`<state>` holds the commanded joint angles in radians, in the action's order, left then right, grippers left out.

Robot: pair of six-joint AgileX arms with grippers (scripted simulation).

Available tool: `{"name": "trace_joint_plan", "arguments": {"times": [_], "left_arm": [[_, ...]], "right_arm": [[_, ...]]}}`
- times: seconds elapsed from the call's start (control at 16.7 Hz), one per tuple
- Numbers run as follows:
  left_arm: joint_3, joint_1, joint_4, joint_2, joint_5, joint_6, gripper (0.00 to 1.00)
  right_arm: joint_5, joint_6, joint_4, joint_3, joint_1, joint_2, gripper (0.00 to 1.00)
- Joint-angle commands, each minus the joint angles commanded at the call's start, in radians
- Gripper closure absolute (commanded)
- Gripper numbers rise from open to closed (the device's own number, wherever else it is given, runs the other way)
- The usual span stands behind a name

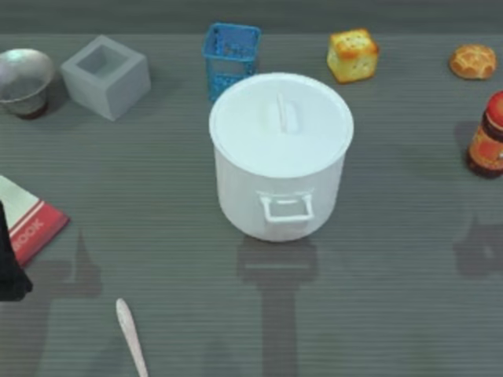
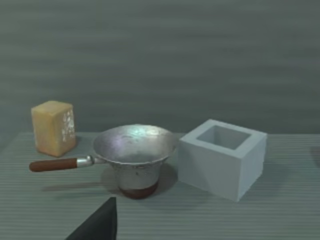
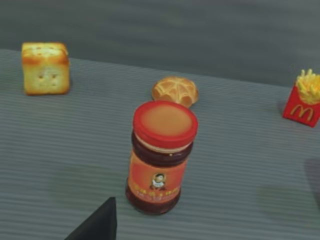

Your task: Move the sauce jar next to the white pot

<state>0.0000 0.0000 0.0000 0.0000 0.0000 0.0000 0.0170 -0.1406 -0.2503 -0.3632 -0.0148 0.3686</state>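
The white pot [image 1: 279, 157], lid on and side handle facing the front, stands at the table's middle. The sauce jar [image 1: 487, 135] stands upright at the far right edge, well apart from the pot. In the right wrist view the sauce jar [image 3: 162, 157] shows its reddish lid and orange label. My right gripper [image 3: 160, 236] hovers short of it, open, with one dark fingertip [image 3: 100, 225] showing and nothing held. It is out of the top view. My left arm [image 1: 11, 263] is parked at the left edge, its gripper [image 2: 160, 236] open and facing the saucepan.
Along the back stand a metal saucepan [image 1: 23, 78], a grey hollow cube [image 1: 106, 76], a blue basket [image 1: 232, 51], a toast cube [image 1: 352, 55] and a bread roll [image 1: 473, 61]. A red book [image 1: 35, 224] lies left, a white spoon [image 1: 130, 338] at front. A fries box [image 3: 304, 102] stands behind the jar.
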Motion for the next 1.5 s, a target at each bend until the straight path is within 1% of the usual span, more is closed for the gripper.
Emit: {"name": "trace_joint_plan", "arguments": {"times": [0.24,0.72,0.96,1.2,1.32,1.5], "left_arm": [[0.0,0.0,0.0,0.0,0.0,0.0,0.0],[0.0,0.0,0.0,0.0,0.0,0.0,0.0],[0.0,0.0,0.0,0.0,0.0,0.0,0.0],[0.0,0.0,0.0,0.0,0.0,0.0,0.0],[0.0,0.0,0.0,0.0,0.0,0.0,0.0],[0.0,0.0,0.0,0.0,0.0,0.0,0.0]], "right_arm": [[-0.001,-0.137,-0.245,-0.386,0.004,0.401,0.0],[-0.011,-0.44,-0.787,-1.264,0.021,1.33,0.0],[-0.012,-0.562,-1.007,-1.627,0.023,1.71,0.0],[-0.009,-0.644,-1.156,-1.867,0.022,1.964,0.0],[-0.008,-0.665,-1.195,-1.927,0.02,2.028,0.0],[-0.007,-0.673,-1.209,-1.948,0.02,2.051,0.0]]}}
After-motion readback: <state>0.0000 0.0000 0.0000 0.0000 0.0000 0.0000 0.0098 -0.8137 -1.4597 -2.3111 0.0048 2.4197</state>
